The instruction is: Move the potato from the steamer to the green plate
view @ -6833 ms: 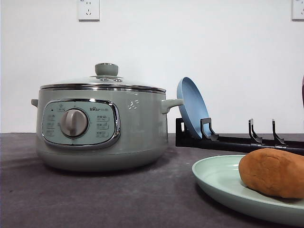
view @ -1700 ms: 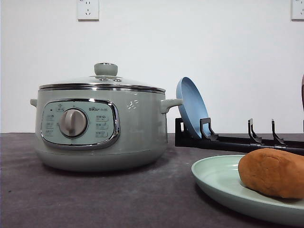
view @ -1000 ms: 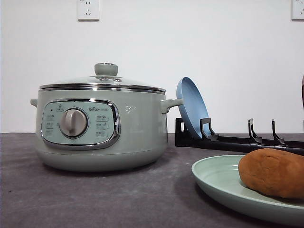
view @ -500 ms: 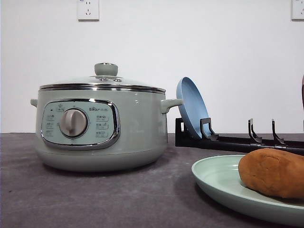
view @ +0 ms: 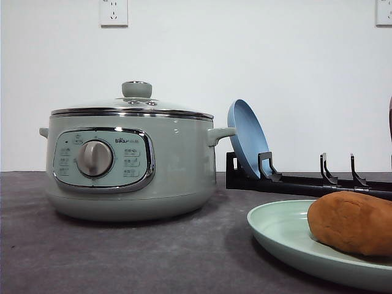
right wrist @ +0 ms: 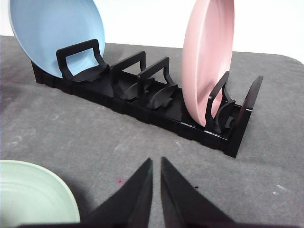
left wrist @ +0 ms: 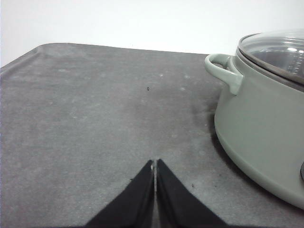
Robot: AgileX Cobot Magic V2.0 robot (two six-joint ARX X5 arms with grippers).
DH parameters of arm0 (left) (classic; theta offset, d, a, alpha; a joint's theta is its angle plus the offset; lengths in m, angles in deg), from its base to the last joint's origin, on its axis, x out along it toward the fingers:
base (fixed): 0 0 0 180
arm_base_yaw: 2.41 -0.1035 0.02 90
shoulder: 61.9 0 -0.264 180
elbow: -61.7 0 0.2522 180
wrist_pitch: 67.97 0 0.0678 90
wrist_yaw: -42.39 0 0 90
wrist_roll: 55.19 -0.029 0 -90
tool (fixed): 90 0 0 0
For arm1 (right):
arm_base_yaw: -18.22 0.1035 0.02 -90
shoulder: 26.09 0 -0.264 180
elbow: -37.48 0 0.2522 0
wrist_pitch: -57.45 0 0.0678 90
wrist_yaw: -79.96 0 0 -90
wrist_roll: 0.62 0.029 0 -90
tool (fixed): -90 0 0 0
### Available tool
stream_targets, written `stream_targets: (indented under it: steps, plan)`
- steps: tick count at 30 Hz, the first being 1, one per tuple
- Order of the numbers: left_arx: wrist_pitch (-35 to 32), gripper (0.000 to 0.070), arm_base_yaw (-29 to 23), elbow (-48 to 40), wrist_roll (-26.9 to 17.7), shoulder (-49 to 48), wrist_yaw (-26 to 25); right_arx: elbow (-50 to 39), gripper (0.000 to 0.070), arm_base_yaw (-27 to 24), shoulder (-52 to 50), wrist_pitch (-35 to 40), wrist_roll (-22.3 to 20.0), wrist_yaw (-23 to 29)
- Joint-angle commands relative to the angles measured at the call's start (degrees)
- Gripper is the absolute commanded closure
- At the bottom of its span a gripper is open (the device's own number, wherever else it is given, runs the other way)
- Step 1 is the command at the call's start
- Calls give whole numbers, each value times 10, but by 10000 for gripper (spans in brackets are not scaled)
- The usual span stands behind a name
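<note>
Potato (view: pixel 353 222) lies on the green plate (view: pixel 278 229), at the right of the front view, resting on the plate's inner surface with nothing touching it. Steamer (view: pixel 128 159) stands well apart to the left on the grey table (view: pixel 122 257), its glass lid (view: pixel 131 105) seated on the rim and the knob upright. On that evidence I judge the transfer itself complete: the item is out of the pot, on the correct dish, and the pot is closed up again. Left gripper (left wrist: pixel 155 164) sits low over bare table beside the steamer's side handle (left wrist: pixel 222 71), jaws drawn together with only a hairline gap and nothing between them. Right gripper (right wrist: pixel 156 164) hangs over the table between the plate's edge and the black rack (right wrist: pixel 142 102), jaws nearly closed with a thin slit showing, likewise carrying nothing. The rack holds a blue plate (right wrist: pixel 54 33) at one end and a pink plate (right wrist: pixel 209 57) near the other, both standing upright in their slots; neither has any part in this job. Both arms are clear of the task items. What remains, in my assessment, is nothing of substance, at most parking the arms. The potato's far end runs out of the front view, so its full seating on the plate cannot be confirmed.
</note>
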State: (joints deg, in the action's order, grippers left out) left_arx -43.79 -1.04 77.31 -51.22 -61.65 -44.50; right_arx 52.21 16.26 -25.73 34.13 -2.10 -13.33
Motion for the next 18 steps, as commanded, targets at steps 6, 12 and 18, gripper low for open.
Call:
stream_targets:
  steps: [6, 12, 18]
  plan:
    - [3, 700, -1, -12, 2, -1, 5, -3, 681, -1, -2, 6, -5, -1]
    - [3, 700, -1, -12, 2, -1, 5, -3, 681, -1, -2, 6, -5, -1]
    - [3, 700, -1, -12, 2, -1, 5, -3, 681, -1, -2, 6, -5, -1]
